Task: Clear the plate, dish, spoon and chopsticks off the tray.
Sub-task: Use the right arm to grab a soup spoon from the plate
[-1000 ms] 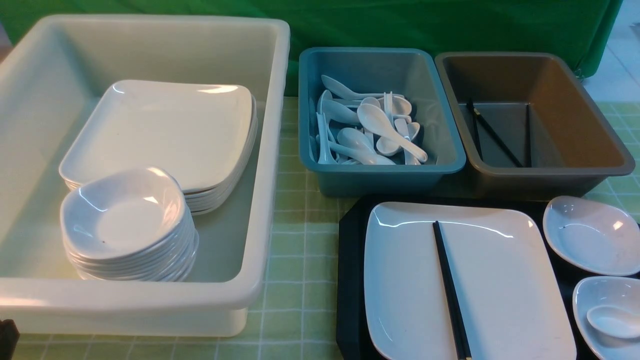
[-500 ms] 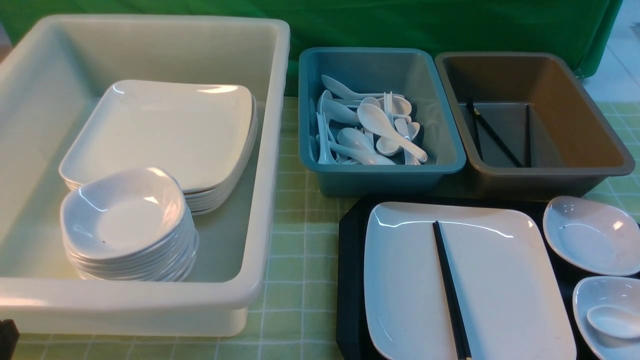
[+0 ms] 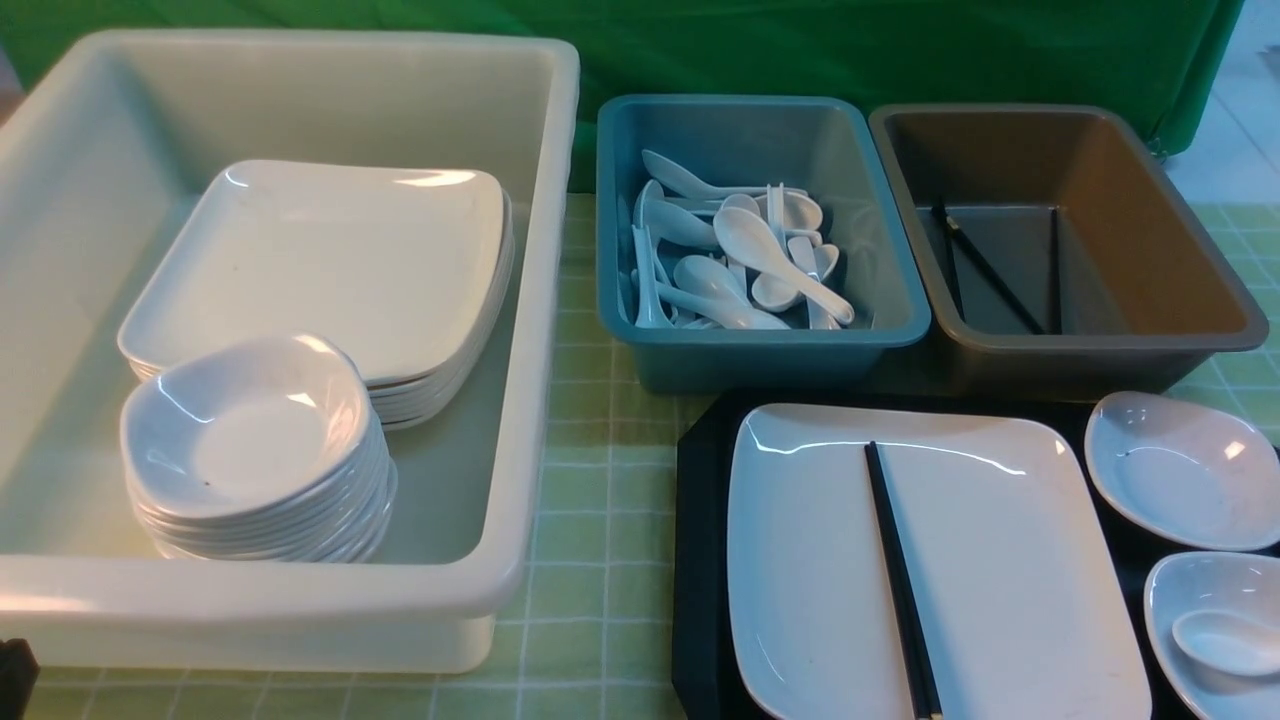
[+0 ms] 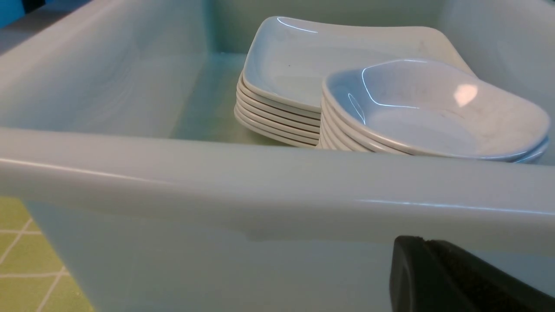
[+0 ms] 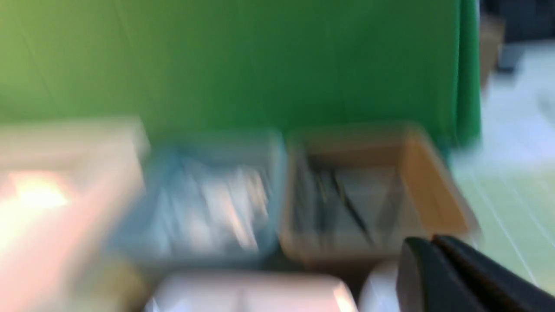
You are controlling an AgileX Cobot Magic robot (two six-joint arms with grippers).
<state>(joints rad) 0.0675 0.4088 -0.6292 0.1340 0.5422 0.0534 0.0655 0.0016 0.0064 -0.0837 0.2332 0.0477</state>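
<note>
The black tray (image 3: pixel 700 560) lies at the front right. On it is the large white plate (image 3: pixel 1000 560), with the black chopsticks (image 3: pixel 900 580) lying across it. Right of the plate are two small white dishes: the far one (image 3: pixel 1180 470) is empty and the near one (image 3: pixel 1200 600) holds the white spoon (image 3: pixel 1225 640). My left gripper (image 4: pixel 418 240) looks shut and empty, low in front of the white tub's wall (image 4: pixel 260 182). My right gripper (image 5: pixel 427 242) looks shut and empty in a blurred view, high up, back from the tray on its near side. It does not show in the front view.
A big white tub (image 3: pixel 540 300) on the left holds a stack of plates (image 3: pixel 330 260) and a stack of small dishes (image 3: pixel 250 440). A teal tub (image 3: pixel 760 350) holds several spoons. A brown tub (image 3: pixel 1100 360) holds chopsticks (image 3: pixel 985 265). A green checked cloth covers the table.
</note>
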